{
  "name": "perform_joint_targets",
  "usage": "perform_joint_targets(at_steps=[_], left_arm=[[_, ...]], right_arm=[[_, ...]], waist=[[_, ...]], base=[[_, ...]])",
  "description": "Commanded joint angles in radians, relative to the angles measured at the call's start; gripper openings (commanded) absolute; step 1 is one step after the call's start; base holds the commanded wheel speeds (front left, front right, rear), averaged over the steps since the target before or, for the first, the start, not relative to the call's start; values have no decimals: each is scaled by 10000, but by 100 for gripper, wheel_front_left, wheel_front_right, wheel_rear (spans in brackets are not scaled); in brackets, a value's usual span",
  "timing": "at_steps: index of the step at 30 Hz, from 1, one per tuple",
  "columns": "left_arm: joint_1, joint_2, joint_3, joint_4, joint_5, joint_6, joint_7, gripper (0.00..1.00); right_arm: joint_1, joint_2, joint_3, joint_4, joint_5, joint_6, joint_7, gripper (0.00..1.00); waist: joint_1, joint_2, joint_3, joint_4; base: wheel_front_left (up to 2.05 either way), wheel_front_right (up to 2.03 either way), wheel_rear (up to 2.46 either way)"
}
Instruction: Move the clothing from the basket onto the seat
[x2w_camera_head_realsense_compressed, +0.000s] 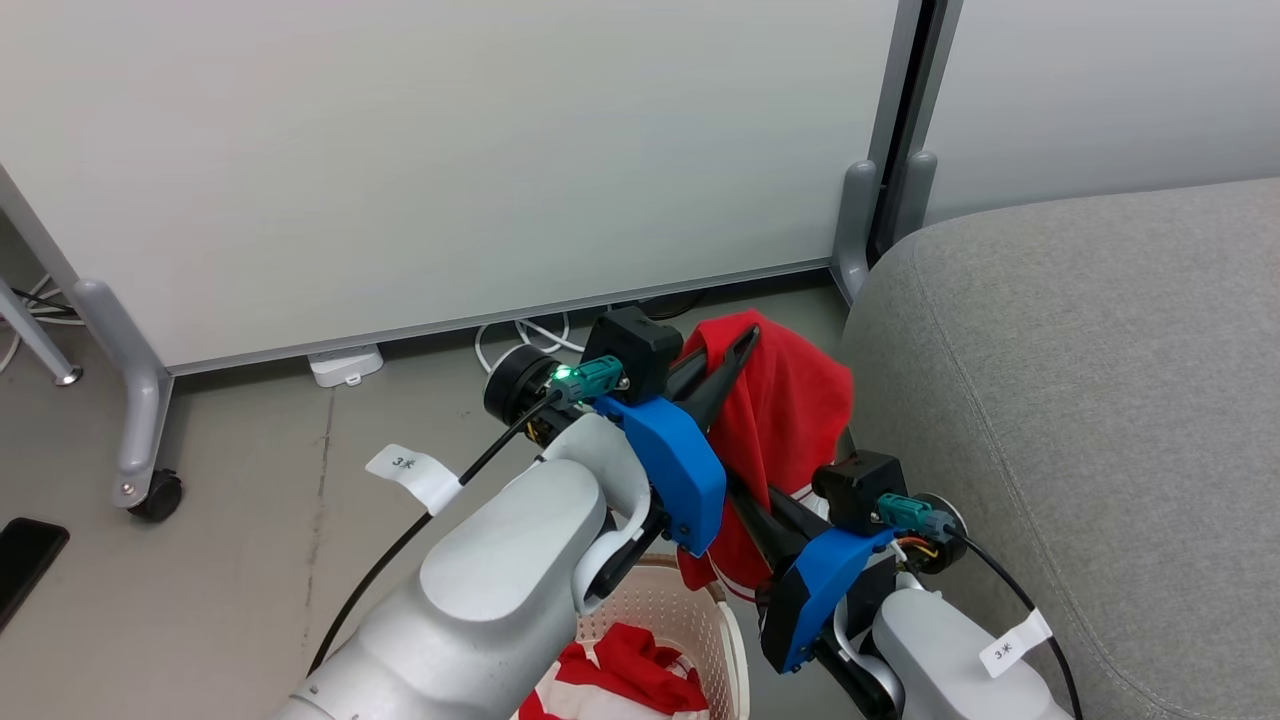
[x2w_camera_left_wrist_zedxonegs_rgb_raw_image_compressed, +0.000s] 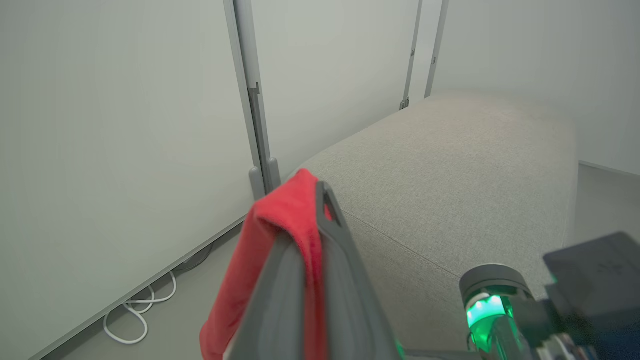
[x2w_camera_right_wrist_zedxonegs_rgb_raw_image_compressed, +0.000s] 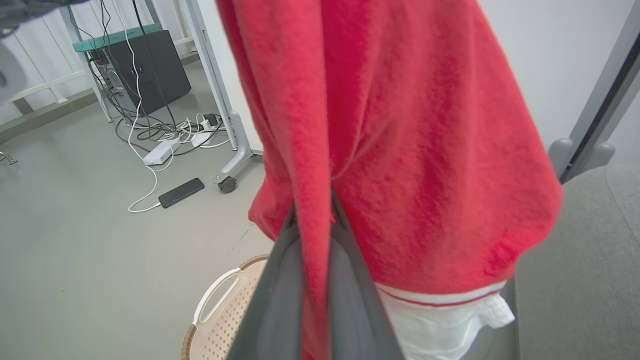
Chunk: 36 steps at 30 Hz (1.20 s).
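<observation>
Left fingers: clenched on top fold of held garment.
Seat: just right of held garment; right arm nearer.
Basket: below, containing second garment.
Held garment: hanging, long axis vertical.
Right fingers: clamped on lower fold.

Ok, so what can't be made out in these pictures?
Head view: most of the basket is behind the left forearm and cut by the bottom edge, as is the garment lying in it.
Right wrist view: the right end effector has its fingertips buried in the held garment's folds.
Left wrist view: that garment covers one finger of the left end effector.
Head view: the seat runs off the right edge.
</observation>
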Motion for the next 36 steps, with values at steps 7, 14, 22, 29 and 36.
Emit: perform_joint_targets(at_steps=[7,14,22,29,36], left_arm=[[-235,0,-135,85,-118,58,-46,0],[-244,2,-258,156,-188,35,-55,14],[-266,1,-283,193,-234,51,-309,100],[-135,118,-328,265,-197,59,-566,100],[531,508,-134,-28,-318,106,-1167,100]], right_arm=[[-254,-28,167,173,220,5,-133,0],[-266,-28,170,298,249,5,-186,0],[-336,-28,143,327,130,5,-227,0],[-425,-28,67,376,53,5,-246,0],[-491,-28,-530,253,-338,5,-242,0]], waist=[[0,0,1,-2],[0,0,-6,39],[0,0,-2,73],[0,0,-7,88],[0,0,25,74]], base=[[0,0,0],[0,0,0],[0,0,0],[0,0,0],[0,0,0]])
